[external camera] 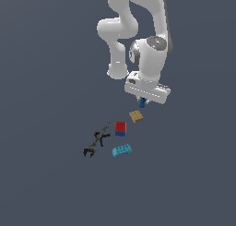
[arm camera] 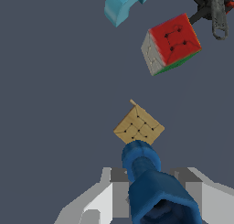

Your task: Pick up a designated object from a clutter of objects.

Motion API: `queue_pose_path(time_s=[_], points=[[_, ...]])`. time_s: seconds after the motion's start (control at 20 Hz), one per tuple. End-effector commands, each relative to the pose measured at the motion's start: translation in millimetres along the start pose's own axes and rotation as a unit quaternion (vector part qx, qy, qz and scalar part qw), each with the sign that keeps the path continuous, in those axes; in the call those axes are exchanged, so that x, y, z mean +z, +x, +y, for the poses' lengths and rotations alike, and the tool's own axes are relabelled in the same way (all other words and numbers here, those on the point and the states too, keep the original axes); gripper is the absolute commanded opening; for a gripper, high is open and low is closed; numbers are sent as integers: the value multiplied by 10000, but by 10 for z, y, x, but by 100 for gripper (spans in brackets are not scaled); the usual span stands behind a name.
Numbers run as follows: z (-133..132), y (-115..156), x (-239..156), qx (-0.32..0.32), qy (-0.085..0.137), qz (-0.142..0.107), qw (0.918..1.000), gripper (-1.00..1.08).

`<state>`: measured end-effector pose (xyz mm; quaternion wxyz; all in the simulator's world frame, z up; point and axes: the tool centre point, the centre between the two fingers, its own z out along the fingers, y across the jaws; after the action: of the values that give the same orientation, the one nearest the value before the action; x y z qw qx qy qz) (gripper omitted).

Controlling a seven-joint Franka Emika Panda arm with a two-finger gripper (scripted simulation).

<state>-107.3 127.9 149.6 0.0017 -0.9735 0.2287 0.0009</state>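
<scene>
Gripper (external camera: 142,102) clamps knobby dark-blue toy piece (arm camera: 153,186) above studded tan plate (arm camera: 138,126).

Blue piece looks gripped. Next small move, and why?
Probably a short straight lift. The gripper is shut on the dark-blue piece, which sits between the fingers in the wrist view. The tan plate lies just beyond it and the red-and-blue cube farther off, so rising vertically, not sideways, should keep clear of both. I can't tell how firm the grip is.
</scene>
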Motion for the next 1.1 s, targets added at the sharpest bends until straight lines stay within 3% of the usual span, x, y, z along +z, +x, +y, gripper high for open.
queue_pose_path(time_s=[0.0, 1.05], points=[[68, 111, -221, -3, 6, -6, 10000, -100], [625, 1144, -2064, 7, -7, 6, 10000, -100]])
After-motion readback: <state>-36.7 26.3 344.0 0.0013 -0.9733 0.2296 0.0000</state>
